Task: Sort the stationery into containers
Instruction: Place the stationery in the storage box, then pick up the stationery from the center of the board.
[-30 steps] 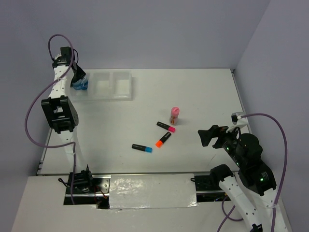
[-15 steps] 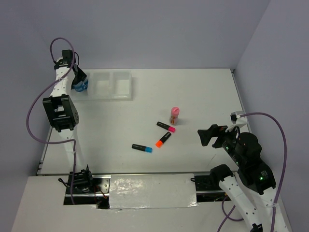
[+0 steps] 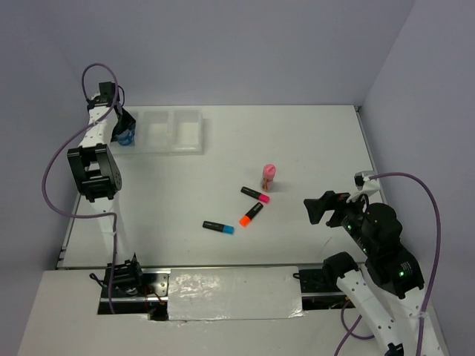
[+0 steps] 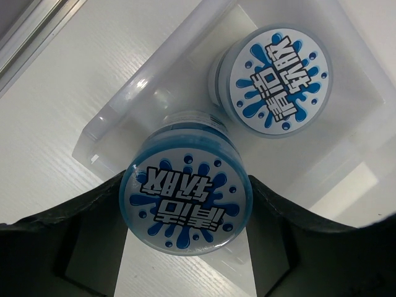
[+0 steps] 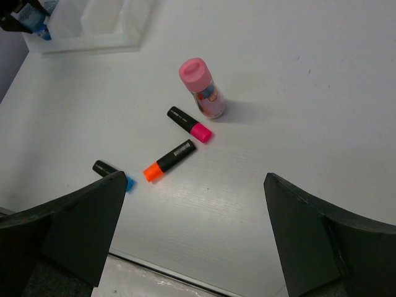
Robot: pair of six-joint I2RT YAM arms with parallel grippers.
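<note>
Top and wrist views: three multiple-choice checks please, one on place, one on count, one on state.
1. Which compartment of the tray holds the loose blue roll? A) left end B) middle C) right end
2. How many highlighters lie on the table? A) two B) three C) five
3. How is the pink stick? A) lying flat B) inside the tray C) standing upright

1 A: it sits in the end compartment below the left gripper, which holds the other roll.
2 B: caps are blue, orange and pink.
3 C: it stands cap-up on the table.
</note>
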